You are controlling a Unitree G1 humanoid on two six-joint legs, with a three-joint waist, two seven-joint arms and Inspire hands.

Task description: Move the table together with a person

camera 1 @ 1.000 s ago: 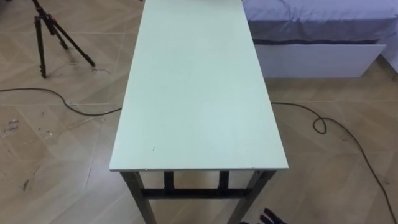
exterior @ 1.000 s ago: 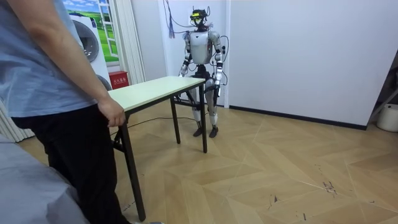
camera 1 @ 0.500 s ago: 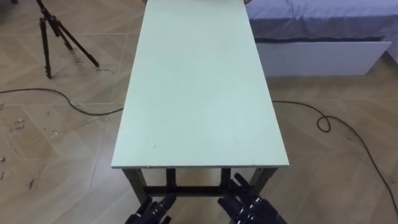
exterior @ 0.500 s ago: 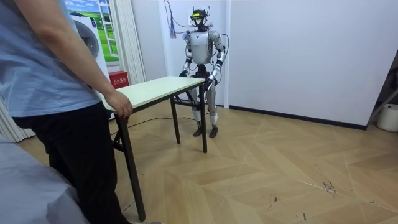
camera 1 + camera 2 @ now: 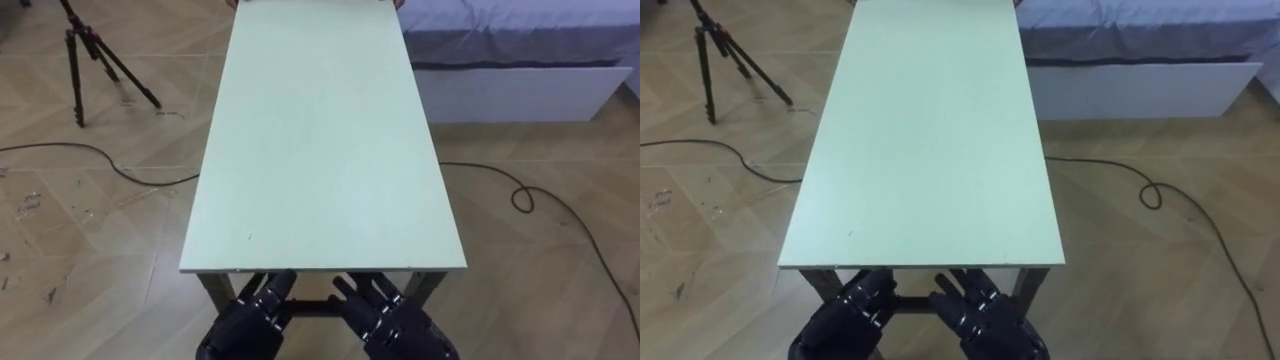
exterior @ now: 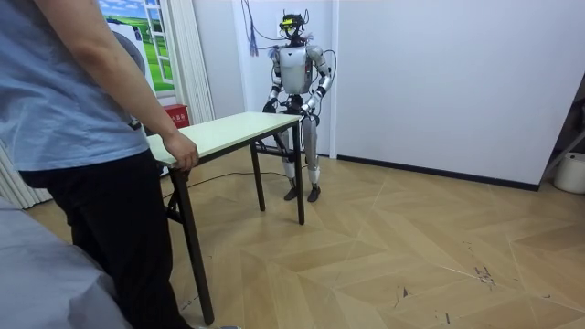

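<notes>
1. Change from a second ago: both hands have come up into the eye views from the bottom edge. Half a second ago they were just entering; now the fingertips reach up to the near short edge of the worktop (image 5: 320, 150).
2. Left hand (image 5: 243, 325): below the near edge, toward its left corner, fingers stretched forward and loosely spread, nothing held. I cannot tell whether they touch the frame under the edge.
3. Right hand (image 5: 398, 322): same pose toward the right corner, fingers extended, holding nothing.
4. The worktop has a pale green top on dark legs and stands on the wood floor with its long axis running away from the robot.
5. Room view: the robot stands at one short end of the worktop, forearms raised toward it. A person stands at the opposite end, and the person's hand (image 6: 183, 153) now closes over that far edge; a second ago it was at the corner.
6. Surroundings: a tripod (image 5: 88, 55) is on the floor past the far left corner, a cable (image 5: 100, 158) is on the floor along the left side, and a bed (image 5: 510, 50) is beyond the far right corner.
</notes>
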